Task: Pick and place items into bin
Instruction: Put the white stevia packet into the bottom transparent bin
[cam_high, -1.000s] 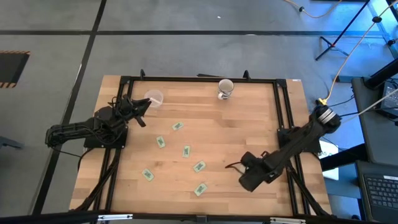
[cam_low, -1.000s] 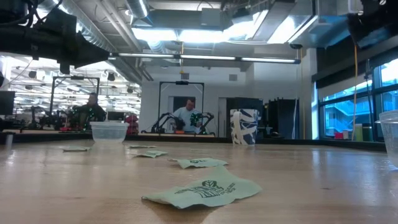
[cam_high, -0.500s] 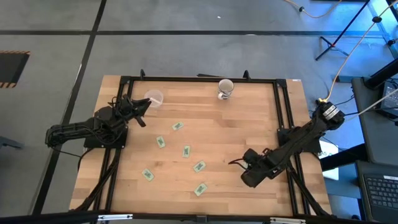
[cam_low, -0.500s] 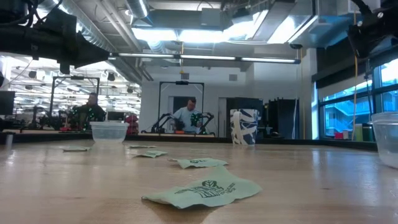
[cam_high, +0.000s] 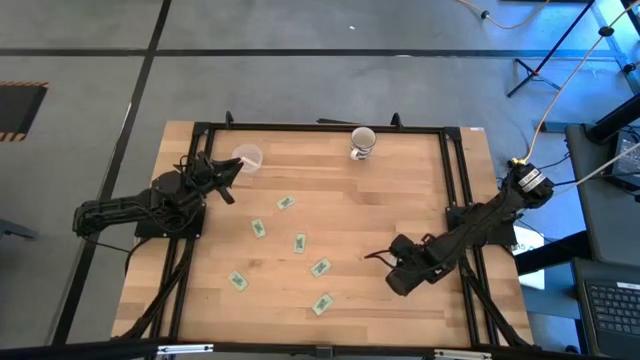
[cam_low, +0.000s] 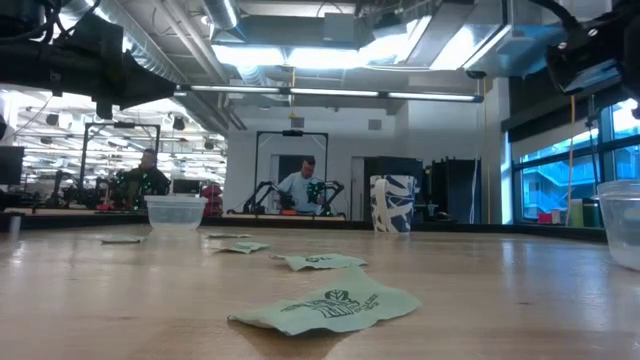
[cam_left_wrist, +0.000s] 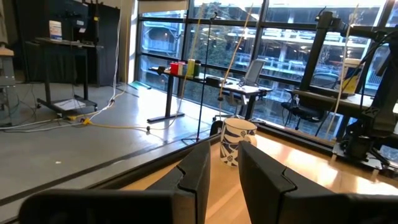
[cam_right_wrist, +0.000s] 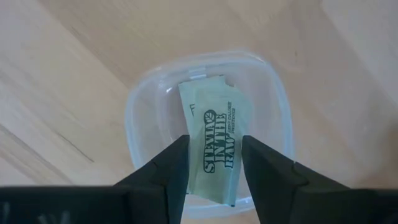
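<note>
Right hand (cam_right_wrist: 214, 163) hangs over a clear plastic bin (cam_right_wrist: 144, 99), rounded-square with thin see-through walls, sitting on the table (cam_high: 400, 190) near its right front part. Fingers are spread slightly, a narrow gap between them, and a flat green packet (cam_right_wrist: 217, 140) with dark print shows in that gap; can't tell if it is pinched or lying in the bin. A second packet seems to lie under it. Left hand (cam_left_wrist: 221, 167) is parked at the table's left rear, dark flat fingers apart with nothing between, pointing toward a white patterned cup (cam_left_wrist: 237, 140). Just beside it stands another clear tub (cam_high: 246, 158). Table is pale wood planks, smooth. Six loose packets (cam_high: 300, 242) lie scattered mid-table, thin, a bit crinkled, green with white edges. Nearest one (cam_low: 330, 306) curls at the corners in the low view.
</note>
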